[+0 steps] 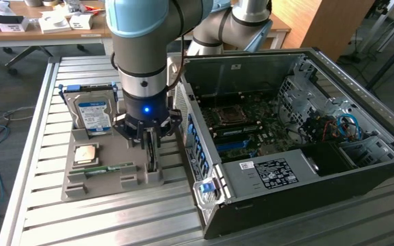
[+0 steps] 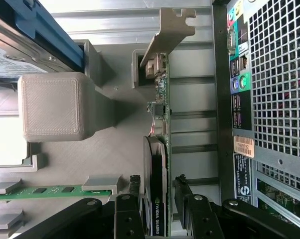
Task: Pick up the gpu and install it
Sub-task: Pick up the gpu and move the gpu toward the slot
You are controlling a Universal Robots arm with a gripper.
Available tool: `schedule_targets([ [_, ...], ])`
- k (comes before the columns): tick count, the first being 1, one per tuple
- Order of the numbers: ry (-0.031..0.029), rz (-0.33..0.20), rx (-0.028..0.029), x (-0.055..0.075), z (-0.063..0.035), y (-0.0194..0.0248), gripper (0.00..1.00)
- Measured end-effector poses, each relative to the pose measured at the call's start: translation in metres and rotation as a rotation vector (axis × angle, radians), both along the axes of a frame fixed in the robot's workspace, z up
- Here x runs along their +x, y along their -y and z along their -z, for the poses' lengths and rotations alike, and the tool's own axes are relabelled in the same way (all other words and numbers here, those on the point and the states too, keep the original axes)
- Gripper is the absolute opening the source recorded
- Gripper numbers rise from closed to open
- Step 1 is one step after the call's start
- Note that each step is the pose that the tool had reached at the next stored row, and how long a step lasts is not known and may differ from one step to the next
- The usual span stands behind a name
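on the slatted desk (image 1: 115, 215) the gpu (image 2: 159, 124) stands edge-on: green board, black fan, silver bracket, faces hidden; hand (image 2: 157, 181) apart astride it.

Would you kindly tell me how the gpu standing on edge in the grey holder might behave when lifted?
The gpu looks a stiff, thin board, so it should lift without flexing. Its fan sits on one face, so it may hang off-balance. Exposed components suggest fragility under a hard squeeze.
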State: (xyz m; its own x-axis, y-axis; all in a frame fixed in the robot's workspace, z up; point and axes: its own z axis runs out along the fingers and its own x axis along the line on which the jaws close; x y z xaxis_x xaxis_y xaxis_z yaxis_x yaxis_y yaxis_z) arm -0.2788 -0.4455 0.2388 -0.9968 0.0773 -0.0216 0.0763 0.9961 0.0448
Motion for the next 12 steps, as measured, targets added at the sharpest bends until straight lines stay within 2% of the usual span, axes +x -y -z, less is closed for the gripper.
schedule_targets([
  [12, 0.0001, 0.0, 0.0001, 0.0014, 0.0058, 0.0004, 0.42],
])
